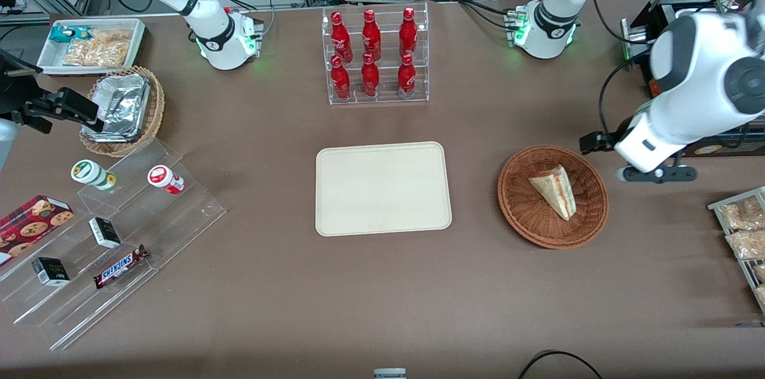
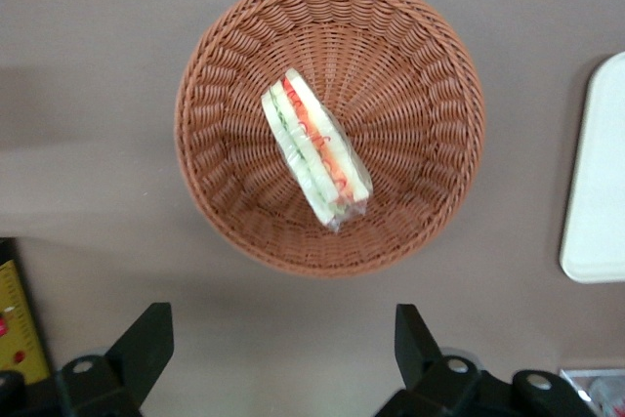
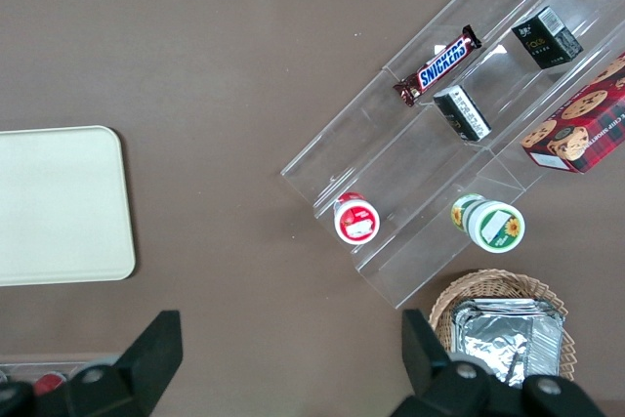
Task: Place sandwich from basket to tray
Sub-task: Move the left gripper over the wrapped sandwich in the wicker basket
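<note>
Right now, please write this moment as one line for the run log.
stage: approach | gripper: open, empty, above table beside basket | sandwich: in basket, untouched | tray: empty

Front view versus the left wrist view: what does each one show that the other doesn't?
Of the two, only the front view shows the whole rack of red bottles, the Snickers bar on the clear stepped stand, the foil containers in a tan basket, and much of the working arm.

Only the left wrist view shows the tool from above, open, empty and apart from the basket, and the sandwich's red and green filling edge.

Both show the sandwich lying in the basket, with the tray beside it.
</note>
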`<act>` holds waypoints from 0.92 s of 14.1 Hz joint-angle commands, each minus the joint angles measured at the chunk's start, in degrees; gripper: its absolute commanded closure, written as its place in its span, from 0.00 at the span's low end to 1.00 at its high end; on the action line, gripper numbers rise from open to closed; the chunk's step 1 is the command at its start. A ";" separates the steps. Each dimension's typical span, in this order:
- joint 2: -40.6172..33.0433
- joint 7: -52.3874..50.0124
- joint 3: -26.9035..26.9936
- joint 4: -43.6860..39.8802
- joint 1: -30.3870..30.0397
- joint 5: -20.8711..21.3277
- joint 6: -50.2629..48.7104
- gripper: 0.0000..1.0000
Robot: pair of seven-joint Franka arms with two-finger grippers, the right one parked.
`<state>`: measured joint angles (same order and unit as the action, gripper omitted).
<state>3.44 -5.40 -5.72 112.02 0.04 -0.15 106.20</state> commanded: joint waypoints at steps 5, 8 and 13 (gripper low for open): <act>-0.02 -10.90 -0.08 14.71 1.18 -0.55 20.00 0.00; 1.65 -26.63 -0.17 15.86 2.42 -0.55 24.66 0.00; 4.21 -37.32 -0.08 16.30 3.74 -0.46 27.84 0.00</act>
<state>7.35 -40.97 -5.94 127.74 3.96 -0.31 132.89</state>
